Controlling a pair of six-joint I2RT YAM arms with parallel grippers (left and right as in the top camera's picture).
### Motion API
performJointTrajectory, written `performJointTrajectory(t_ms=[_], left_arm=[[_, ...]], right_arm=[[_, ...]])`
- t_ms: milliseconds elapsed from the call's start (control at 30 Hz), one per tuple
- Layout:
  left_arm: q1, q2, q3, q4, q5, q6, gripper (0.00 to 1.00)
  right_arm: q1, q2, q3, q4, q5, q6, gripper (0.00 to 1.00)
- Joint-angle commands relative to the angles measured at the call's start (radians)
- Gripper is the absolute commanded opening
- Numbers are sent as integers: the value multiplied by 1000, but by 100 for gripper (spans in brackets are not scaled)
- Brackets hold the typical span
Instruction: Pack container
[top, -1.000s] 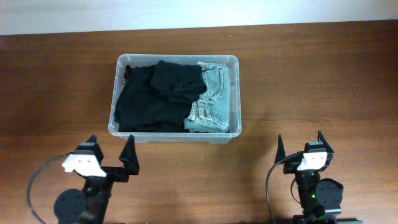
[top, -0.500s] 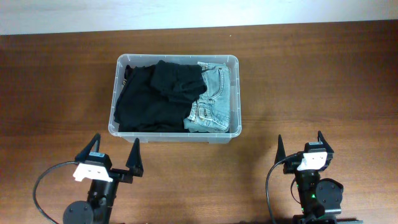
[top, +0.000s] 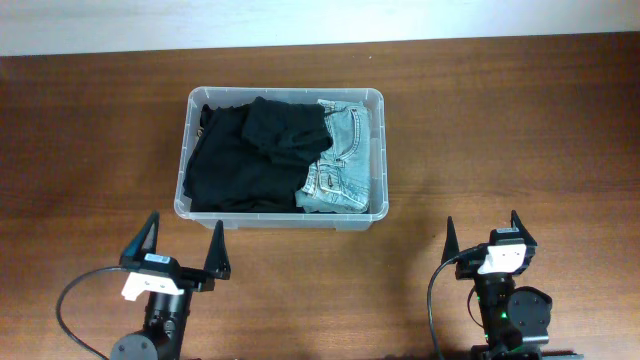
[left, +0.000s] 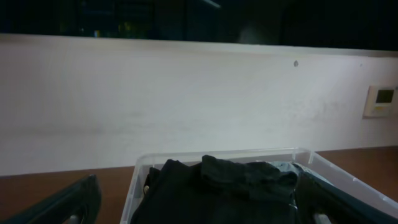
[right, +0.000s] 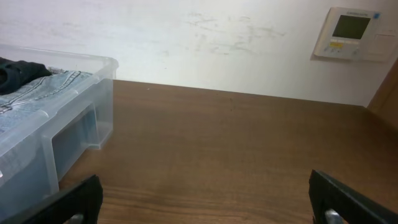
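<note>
Sitting toward the far side of the brown wooden surface (top: 500, 120), a little left of centre, the large rectangular clear plastic container (top: 283, 217) holds your load. A crumpled black garment (top: 245, 160) fills its left and middle part. Folded light-blue denim jeans (top: 343, 160) lie along its right end, touching the black cloth, a fold of which laps over the denim's edge.

Your left tool (top: 185, 222) stands near the front edge of the surface, facing the container's left half and apart from its near wall. Its two dark fingers (left: 71, 202) are spread wide, with nothing between them. Through its camera you see the container's rim (left: 211, 154) straight ahead and the black garment (left: 224, 186) heaped inside.

Your right tool (top: 482, 219) stands near the front edge too, well apart from the container and off to its right. Its fingers (right: 351, 199) are also released and empty. Its camera shows you the container's right end (right: 74, 124) at the left of the view, with bare wood ahead.

Behind the surface runs a white wall (right: 205, 43) carrying a small white control panel (right: 351, 34).
</note>
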Motion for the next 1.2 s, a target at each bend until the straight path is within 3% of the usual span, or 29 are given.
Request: performJointTrajectory(t_ms=[0,433,667,900,1167], left_arm=[[-3,-35,-31,11,-14,16,99],[-4,-35,-97,13,-56,16,99],[-43,-35,-98,-41,-95,16,99],[-62,-35,-98,-239,-185,16,99],[-62,-35,-98,-237,-212,63,99]], right_arm=[[-7,-10,-5,-6,6,-7,98],[-7,-10,-5,-6,6,-7,98],[-7,-10,-5,-6,6,-7,98],[-7,-10,-5,-6,6,-7,98],[-7,-10,-5,-6,6,-7,98]])
